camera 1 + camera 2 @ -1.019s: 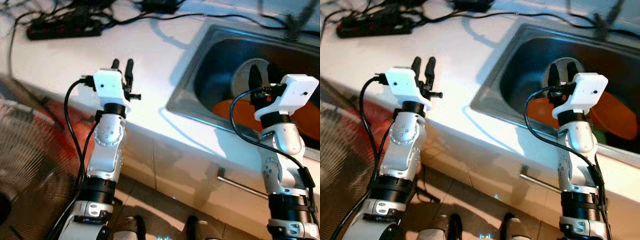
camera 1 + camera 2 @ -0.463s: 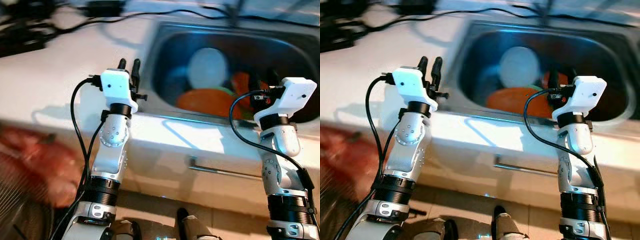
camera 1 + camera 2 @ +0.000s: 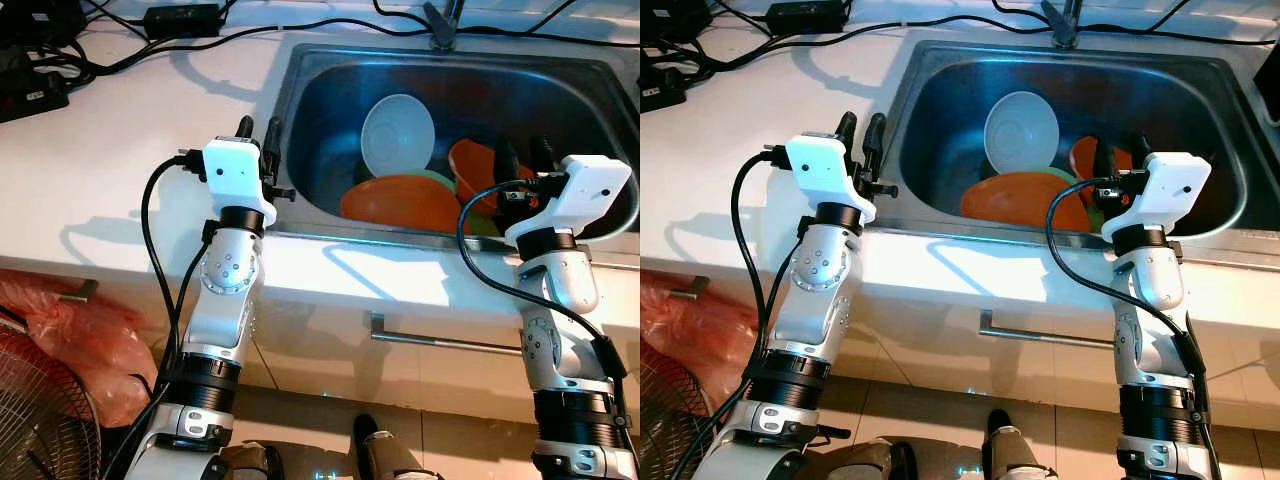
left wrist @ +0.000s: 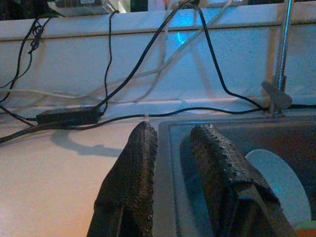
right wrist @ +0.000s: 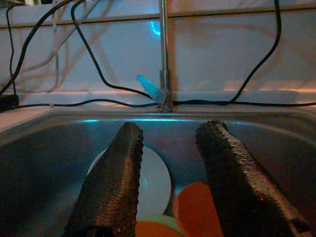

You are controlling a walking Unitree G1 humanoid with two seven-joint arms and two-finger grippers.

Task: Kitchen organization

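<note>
Sink is holding a white bowl tilted against orange plates and an orange bowl. Right gripper is hovering over the sink's right side, fingers parted, empty. Left gripper is poised over the sink's left rim, fingers narrowly parted, empty. Cables are trailing across the counter.

Plates lie in the sink; cables seemingly cross the counter left

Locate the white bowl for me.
In the left eye view the white bowl leans inside the steel sink, behind the big orange plate, ahead of the right gripper.
</note>
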